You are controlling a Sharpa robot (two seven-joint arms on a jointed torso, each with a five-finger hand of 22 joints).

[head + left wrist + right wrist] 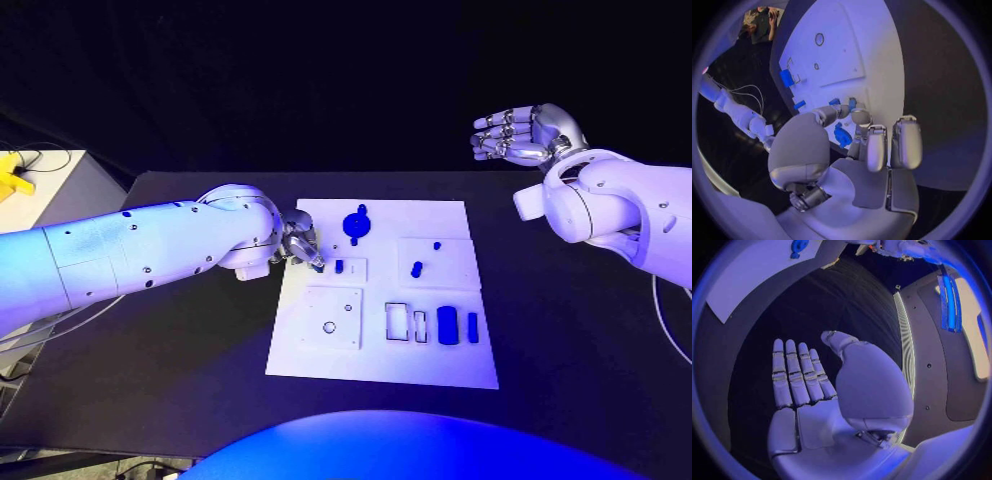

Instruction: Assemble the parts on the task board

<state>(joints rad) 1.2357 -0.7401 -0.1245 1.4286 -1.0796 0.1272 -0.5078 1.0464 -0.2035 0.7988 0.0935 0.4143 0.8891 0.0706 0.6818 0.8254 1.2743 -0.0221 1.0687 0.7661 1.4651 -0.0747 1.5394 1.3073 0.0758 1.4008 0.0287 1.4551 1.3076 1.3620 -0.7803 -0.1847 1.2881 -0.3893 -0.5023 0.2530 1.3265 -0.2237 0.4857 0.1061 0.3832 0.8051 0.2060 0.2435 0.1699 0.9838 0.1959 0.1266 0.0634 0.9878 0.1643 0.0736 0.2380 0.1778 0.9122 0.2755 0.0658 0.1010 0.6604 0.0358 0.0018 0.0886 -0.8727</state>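
At centre left, the left hand [299, 248] is pinching a small blue part [842, 135] at the left edge of the white board [433, 372] lying mid-frame, while at upper right the right hand [525, 134] is hovering above the black table [577, 330], fingers loosely curled, holding nothing.

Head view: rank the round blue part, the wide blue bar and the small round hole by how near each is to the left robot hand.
1. Round blue part: at the board's far edge, just right of the left robot hand.
2. Small round hole: in the square plate on the board's near left.
3. Wide blue bar: in the near row of slots, toward the board's right.
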